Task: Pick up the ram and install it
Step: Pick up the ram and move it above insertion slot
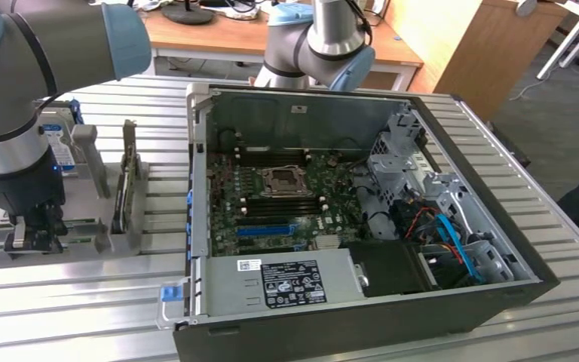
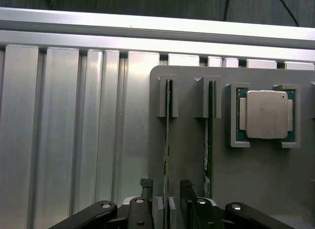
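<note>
Wooden desks (image 1: 231,36) back a ribbed aluminium table (image 1: 68,317); claw (image 2: 165,185) straddles ram (image 2: 167,140) there.

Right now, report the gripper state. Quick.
Gripper: open, one finger on each side of the ram stick, which stands on edge in its gray holder; not clamped on it.

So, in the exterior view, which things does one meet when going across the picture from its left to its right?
gripper → upright dark card → processor socket → blue cable
</note>
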### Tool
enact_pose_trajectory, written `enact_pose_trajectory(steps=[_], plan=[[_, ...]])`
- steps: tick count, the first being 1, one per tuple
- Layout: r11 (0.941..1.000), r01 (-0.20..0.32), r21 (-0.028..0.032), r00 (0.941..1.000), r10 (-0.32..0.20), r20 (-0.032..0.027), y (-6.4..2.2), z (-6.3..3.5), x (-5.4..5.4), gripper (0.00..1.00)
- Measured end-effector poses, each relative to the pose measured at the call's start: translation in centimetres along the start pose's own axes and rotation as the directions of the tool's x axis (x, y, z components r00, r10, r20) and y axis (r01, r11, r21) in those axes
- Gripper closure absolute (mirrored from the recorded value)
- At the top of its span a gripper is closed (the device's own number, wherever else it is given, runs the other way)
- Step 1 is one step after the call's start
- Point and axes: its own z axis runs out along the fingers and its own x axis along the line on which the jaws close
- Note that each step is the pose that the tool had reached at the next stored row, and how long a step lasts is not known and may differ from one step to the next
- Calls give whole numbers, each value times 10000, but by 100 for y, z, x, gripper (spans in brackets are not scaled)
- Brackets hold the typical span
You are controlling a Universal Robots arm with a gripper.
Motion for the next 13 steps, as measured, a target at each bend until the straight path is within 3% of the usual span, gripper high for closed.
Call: enact_pose_trajectory(steps=[9,10,13], plan=[[10000,0,0,10000,0,0,0,0,0,66],[10000,0,0,10000,0,0,0,0,0,73],[10000,0,0,10000,0,0,0,0,0,73]])
